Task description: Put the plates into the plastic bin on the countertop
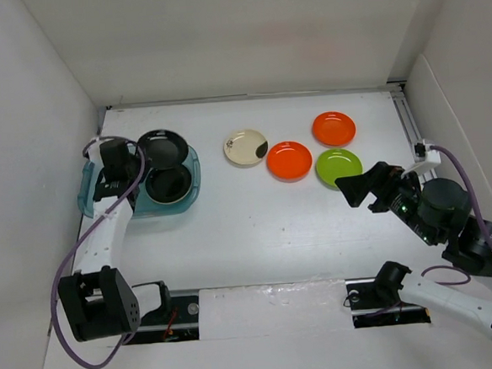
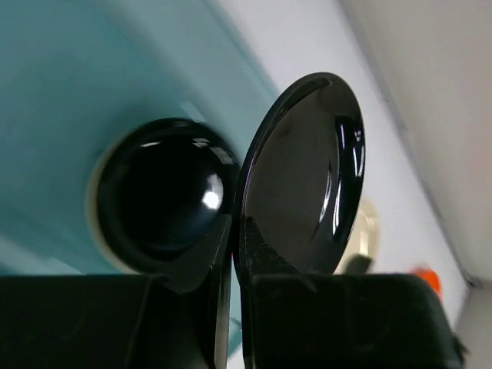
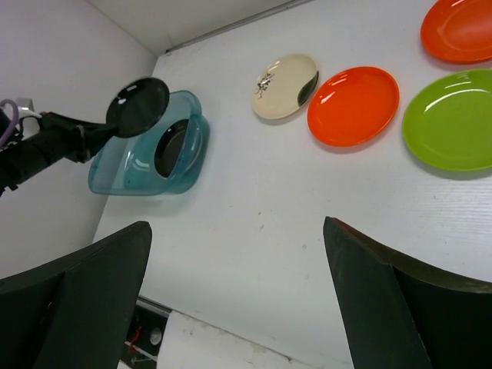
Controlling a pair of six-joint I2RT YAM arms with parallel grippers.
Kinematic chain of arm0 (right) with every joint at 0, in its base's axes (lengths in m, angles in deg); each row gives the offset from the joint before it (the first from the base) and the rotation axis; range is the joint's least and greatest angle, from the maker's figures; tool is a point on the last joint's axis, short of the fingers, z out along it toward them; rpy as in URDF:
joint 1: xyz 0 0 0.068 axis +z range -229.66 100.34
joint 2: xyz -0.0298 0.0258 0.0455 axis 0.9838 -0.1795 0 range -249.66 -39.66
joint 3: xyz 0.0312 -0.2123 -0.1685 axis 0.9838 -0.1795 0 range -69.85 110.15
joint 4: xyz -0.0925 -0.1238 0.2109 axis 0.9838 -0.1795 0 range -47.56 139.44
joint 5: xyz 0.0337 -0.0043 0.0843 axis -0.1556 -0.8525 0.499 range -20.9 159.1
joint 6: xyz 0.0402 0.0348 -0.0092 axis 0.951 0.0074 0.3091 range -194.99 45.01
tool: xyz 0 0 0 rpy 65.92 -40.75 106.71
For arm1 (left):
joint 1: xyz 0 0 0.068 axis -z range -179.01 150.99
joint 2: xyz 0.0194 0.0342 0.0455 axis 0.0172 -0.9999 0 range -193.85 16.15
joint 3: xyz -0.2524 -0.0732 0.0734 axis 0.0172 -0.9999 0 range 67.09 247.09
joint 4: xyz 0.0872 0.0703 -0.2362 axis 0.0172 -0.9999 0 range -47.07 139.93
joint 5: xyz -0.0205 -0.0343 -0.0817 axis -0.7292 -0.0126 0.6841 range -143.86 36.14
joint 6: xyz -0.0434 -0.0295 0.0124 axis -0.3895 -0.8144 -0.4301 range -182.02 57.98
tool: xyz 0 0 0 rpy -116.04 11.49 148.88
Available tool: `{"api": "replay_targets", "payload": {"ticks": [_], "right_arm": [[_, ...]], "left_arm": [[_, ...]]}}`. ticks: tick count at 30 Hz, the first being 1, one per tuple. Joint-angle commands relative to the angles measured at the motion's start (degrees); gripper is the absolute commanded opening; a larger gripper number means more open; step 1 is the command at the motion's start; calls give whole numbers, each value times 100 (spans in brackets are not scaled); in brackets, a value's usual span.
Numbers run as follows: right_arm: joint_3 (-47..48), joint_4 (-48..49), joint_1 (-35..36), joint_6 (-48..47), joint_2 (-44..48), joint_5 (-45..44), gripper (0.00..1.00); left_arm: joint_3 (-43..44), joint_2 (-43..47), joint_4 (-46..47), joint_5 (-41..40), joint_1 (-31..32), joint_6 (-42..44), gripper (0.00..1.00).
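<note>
Grips a black plate (image 2: 304, 177) by its rim with the left pincer (image 2: 234, 254), shut tight on the thin edge so it cannot slip; holds it tipped up over the far end of the plastic bin (image 1: 88, 189), likely so it can slide in on top; shows a second black plate (image 1: 168, 185) lying flat inside, on a pale plate (image 2: 93, 211) (only its edge peeks out); hangs the right pincer (image 1: 360, 189) wide open and holding nothing near the green plate (image 1: 339, 168), maybe to take it next; leaves the cream plate (image 1: 243, 147), one orange plate (image 1: 289, 160) and the other orange plate (image 1: 333, 128) out on the desk (image 1: 258, 234), well apart from the bin.
</note>
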Motion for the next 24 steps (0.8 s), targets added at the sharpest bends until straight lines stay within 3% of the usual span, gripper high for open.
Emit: {"api": "replay_targets", "payload": {"ticks": [1, 8, 9, 11, 12, 14, 15, 21, 24], "right_arm": [[-45, 490, -11, -149, -55, 136, 99], [-45, 604, -11, -203, -170, 303, 99], [-45, 604, -11, -203, -170, 303, 99], [-45, 543, -11, -203, -117, 303, 99], [-45, 543, -11, -203, -117, 250, 99], [-45, 543, -11, -203, -117, 250, 99], [-97, 543, -11, -203, -117, 198, 99], [-97, 648, -11, -203, -178, 197, 99], [-97, 648, -11, -255, -283, -22, 99]], "left_arm": [[-149, -6, -331, -487, -168, -269, 0], [-290, -314, -350, -983, -168, -604, 0], [-290, -314, -350, -931, -168, -604, 8], [-342, -192, -350, -930, -168, -604, 37], [-342, -122, -350, -930, -168, -604, 71], [-342, 123, -350, -930, -168, -604, 94], [-290, 212, -237, -782, -168, -543, 100], [289, 285, 623, 255, 806, 248, 100], [939, -242, 740, 346, 2245, 581, 100]]}}
